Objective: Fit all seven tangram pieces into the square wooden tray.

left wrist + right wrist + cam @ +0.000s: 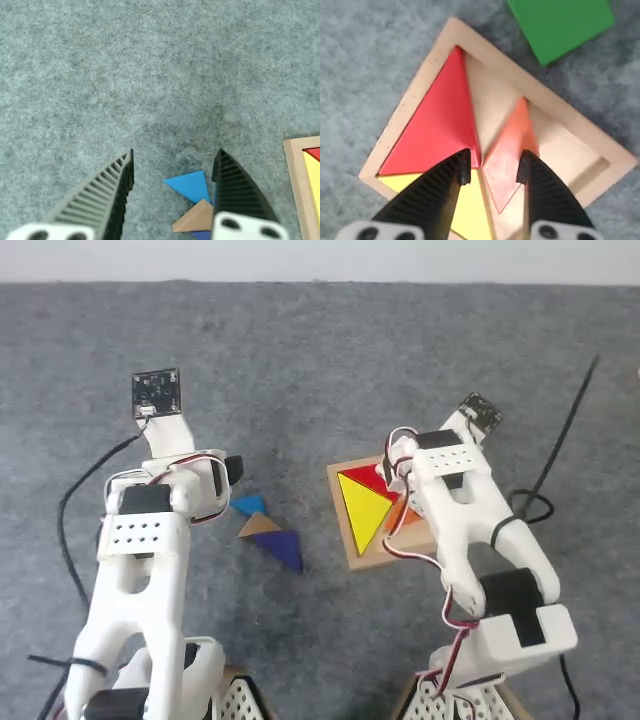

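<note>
The square wooden tray (350, 545) lies right of centre and holds a yellow triangle (362, 508), a red triangle (366, 478) and an orange parallelogram (404, 512). My right gripper (493, 167) hovers open just above the orange parallelogram (507, 150), beside the red triangle (437, 130). A green square (560, 22) lies on the carpet outside the tray (415, 100). A light blue triangle (248, 505), a tan triangle (260, 525) and a dark blue piece (283, 548) lie clustered left of the tray. My left gripper (175, 154) hangs open, holding nothing, just beyond the light blue triangle (190, 185).
Grey carpet covers the table. Cables trail beside the left arm (70, 530) and right of the tray (560, 450). Open carpet stretches behind the pieces and the tray.
</note>
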Controlling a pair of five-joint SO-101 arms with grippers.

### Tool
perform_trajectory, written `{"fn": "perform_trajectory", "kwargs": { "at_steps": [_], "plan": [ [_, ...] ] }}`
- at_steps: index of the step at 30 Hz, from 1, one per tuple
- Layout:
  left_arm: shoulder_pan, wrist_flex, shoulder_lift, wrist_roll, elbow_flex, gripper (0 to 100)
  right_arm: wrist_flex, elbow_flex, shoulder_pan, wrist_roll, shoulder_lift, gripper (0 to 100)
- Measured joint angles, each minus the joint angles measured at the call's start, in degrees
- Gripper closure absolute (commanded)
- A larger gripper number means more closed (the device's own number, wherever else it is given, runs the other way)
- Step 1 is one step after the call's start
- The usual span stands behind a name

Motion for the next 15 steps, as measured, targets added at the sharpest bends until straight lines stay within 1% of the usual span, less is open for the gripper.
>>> {"fn": "perform_trajectory", "kwargs": {
  "at_steps": [4,7,11,13,15],
  "plan": [
    [0.0,0.0,0.0,0.0,0.0,75,2.7,-0.4,0.4,0.5,-0.8,82.4],
    [0.0,0.0,0.0,0.0,0.0,75,4.7,-0.3,0.4,6.3,-2.5,82.4],
    [0.0,0.0,0.0,0.0,0.0,75,4.7,-0.2,0.4,15.3,-3.3,82.4],
    [0.0,0.0,0.0,0.0,0.0,75,4.7,-0.2,0.4,20.0,-3.3,85.7],
    [0.0,0.0,0.0,0.0,0.0,75,4.7,-0.2,0.4,22.0,-3.3,87.6]
  ]
}}
